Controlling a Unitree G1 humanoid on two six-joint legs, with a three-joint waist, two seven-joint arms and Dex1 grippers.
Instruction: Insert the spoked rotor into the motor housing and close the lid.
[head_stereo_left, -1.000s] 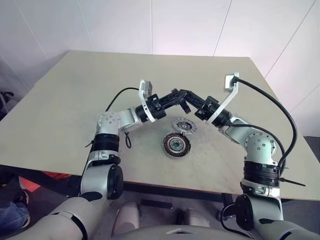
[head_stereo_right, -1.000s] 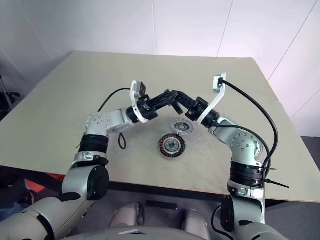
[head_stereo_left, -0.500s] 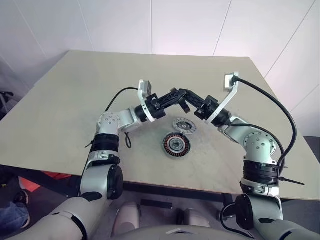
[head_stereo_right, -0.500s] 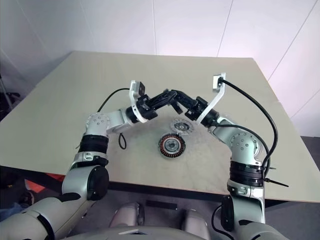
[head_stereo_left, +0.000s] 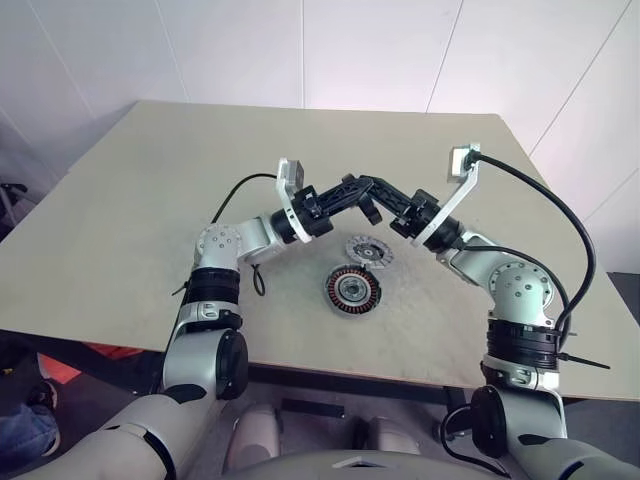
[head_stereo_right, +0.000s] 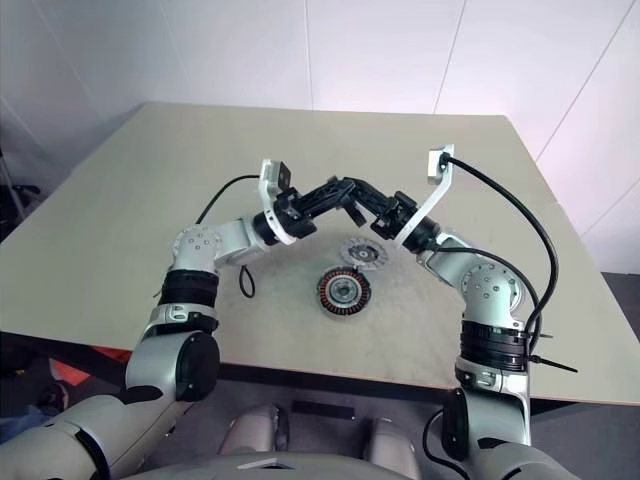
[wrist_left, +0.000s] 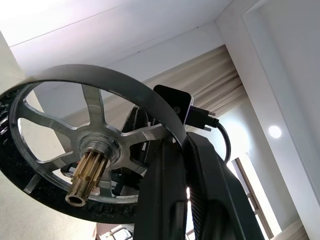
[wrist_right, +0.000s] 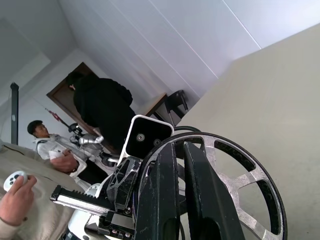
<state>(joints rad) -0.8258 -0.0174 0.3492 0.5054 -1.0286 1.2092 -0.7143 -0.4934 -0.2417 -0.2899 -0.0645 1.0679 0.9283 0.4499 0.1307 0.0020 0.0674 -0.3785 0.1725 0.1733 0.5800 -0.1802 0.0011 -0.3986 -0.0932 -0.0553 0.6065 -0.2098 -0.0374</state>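
Note:
Above the table my two grippers meet at the spoked rotor (head_stereo_left: 369, 209), a small wheel with a black rim, pale spokes and a brass-coloured hub shaft (wrist_left: 86, 181). My left gripper (head_stereo_left: 358, 192) comes in from the left and is shut on the rim (wrist_left: 150, 107). From the right, my right gripper (head_stereo_left: 384, 197) has its fingers (wrist_right: 165, 165) nearly shut at the spokes of the same wheel (wrist_right: 247, 180). Below them the lid (head_stereo_left: 368, 250), a grey slotted disc, lies flat on the table. The motor housing (head_stereo_left: 354, 290), with coppery windings and a silvery centre, sits just nearer to me.
The beige table (head_stereo_left: 150, 190) stretches wide to the left and far side; its near edge runs just below the housing. A black cable (head_stereo_left: 560, 225) arcs off my right wrist. In the right wrist view a seated person (wrist_right: 30, 150) and a standing person (wrist_right: 100, 107) are beyond the table.

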